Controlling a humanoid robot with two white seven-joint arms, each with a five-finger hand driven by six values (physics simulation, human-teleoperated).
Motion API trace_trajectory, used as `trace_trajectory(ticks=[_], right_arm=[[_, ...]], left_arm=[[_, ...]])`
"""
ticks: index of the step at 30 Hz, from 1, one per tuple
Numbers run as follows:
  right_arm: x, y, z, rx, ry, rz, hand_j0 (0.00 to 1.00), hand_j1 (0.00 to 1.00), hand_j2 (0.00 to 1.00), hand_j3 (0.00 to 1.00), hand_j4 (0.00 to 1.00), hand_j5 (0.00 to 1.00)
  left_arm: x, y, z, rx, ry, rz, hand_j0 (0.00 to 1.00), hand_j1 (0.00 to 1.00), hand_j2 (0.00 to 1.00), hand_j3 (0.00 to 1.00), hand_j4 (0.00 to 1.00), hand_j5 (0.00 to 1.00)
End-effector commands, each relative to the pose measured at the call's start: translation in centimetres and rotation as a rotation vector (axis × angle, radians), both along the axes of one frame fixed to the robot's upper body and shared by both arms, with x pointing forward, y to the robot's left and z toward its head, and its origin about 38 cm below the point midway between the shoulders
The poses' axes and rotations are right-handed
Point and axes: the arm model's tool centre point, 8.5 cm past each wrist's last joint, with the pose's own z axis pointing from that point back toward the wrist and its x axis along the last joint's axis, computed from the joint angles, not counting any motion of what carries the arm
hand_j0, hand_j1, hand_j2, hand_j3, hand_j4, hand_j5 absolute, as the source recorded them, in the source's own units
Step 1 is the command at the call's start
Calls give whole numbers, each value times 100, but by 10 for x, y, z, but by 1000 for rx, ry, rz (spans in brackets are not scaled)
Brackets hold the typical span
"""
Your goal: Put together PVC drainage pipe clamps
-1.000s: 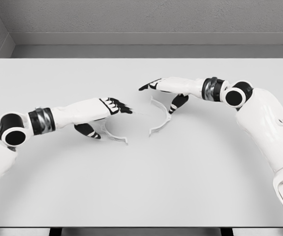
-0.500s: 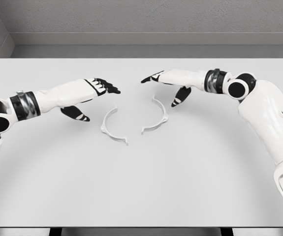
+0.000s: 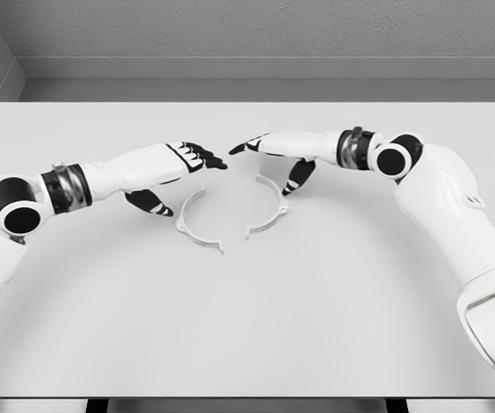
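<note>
Two white half-ring clamp pieces lie flat on the white table [image 3: 247,327] near its middle. The left clamp half [image 3: 192,225] curves open to the right; the right clamp half [image 3: 269,206] curves open to the left. A gap separates them. My left hand [image 3: 191,163] hovers just above and left of the left half, fingers stretched out, thumb hanging down, holding nothing. My right hand [image 3: 269,155] hovers over the upper end of the right half, fingers extended leftward, thumb pointing down beside the clamp, also empty. The two hands' fingertips nearly meet above the clamps.
A grey wall and ledge [image 3: 247,77] run behind the table's far edge. Both forearms stretch across the table's left and right parts.
Both hands have drifted inward toward each other. The left hand came down and right again, closer to its clamp half. The right clamp half shifted slightly left since a second ago.
</note>
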Motion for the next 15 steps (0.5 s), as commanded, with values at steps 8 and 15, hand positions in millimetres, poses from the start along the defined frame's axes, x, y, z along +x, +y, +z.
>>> trace_trajectory(ticks=[8, 15], right_arm=[[-1, 16, 5, 23, -4, 21, 100, 100, 100, 100, 100, 100], [5, -31, 7, -13, -13, -51, 100, 100, 100, 100, 100, 100]], left_arm=[[-1, -6, -7, -6, 13, -2, 100, 100, 100, 100, 100, 100], [-2, -12, -7, -18, 13, -9, 100, 100, 100, 100, 100, 100]])
